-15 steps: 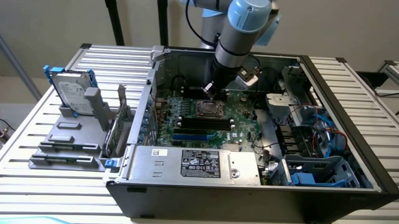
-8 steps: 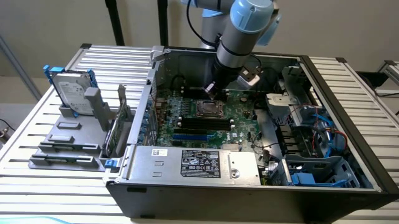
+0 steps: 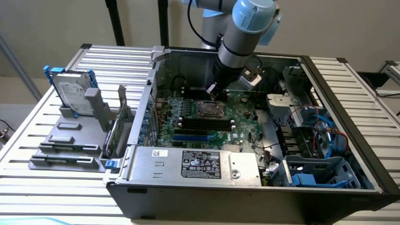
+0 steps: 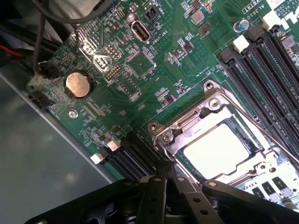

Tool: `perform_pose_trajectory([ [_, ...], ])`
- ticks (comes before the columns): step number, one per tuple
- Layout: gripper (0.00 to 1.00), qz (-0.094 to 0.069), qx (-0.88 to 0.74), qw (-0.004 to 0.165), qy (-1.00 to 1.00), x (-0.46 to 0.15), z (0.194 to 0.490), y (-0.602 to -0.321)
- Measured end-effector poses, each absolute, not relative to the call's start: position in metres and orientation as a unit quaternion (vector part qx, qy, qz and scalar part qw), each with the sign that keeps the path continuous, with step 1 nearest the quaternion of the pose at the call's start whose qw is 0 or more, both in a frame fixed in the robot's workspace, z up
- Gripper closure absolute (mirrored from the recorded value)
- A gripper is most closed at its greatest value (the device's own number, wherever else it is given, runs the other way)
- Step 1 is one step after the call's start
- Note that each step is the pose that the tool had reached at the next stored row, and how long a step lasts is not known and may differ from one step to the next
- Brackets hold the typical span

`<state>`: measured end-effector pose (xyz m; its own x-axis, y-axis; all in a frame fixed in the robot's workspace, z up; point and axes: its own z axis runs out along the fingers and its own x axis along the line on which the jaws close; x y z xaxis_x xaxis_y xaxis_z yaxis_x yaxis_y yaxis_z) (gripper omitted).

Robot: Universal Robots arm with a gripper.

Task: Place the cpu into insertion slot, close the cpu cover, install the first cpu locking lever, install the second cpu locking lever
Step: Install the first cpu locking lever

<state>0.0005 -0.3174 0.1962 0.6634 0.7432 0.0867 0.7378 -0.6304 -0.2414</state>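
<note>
In the exterior view, the computer case [image 3: 250, 197] lies open on the slatted surface [image 3: 37, 187]. The arm reaches down into it, and the tool [image 3: 211, 89] sits low over the green board [image 3: 240, 117]. It is at the edge of the insertion slot [image 3: 208, 108] that faces the case's back wall. Loose cables [image 3: 325, 126] hang on the exterior view's right of the arm, so a sideways swing there could snag them.

In the wrist view, the cpu [image 4: 216, 149] sits inside the insertion slot [image 4: 264, 163]. Its pale face shows through the window of the cover [image 4: 196, 122], which appears to lie down over it. The tool [image 4: 164, 176] is clenched, its black fingers [image 4: 154, 196] pressed together with nothing visible between them. The tips are near the middle of 1 edge of the slot, just beside a row of black memory slots [image 4: 131, 158]. I cannot tell whether they bear on a locking lever.

The main risk is a slip. A thin, springy lever could skid off such narrow tips, and the tool would then strike the small parts on the board or the memory slots. A lever that is not hooked under its catch would likely spring back up and free the cover. If the chip is not seated flat, pressing down could bend the contacts beneath it.
</note>
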Motion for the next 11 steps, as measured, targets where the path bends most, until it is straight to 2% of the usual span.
perform_pose_trajectory([
  [11,0.89,0.008,-0.899,0.137,-0.415,0.0005,0.1962,-0.3174],
])
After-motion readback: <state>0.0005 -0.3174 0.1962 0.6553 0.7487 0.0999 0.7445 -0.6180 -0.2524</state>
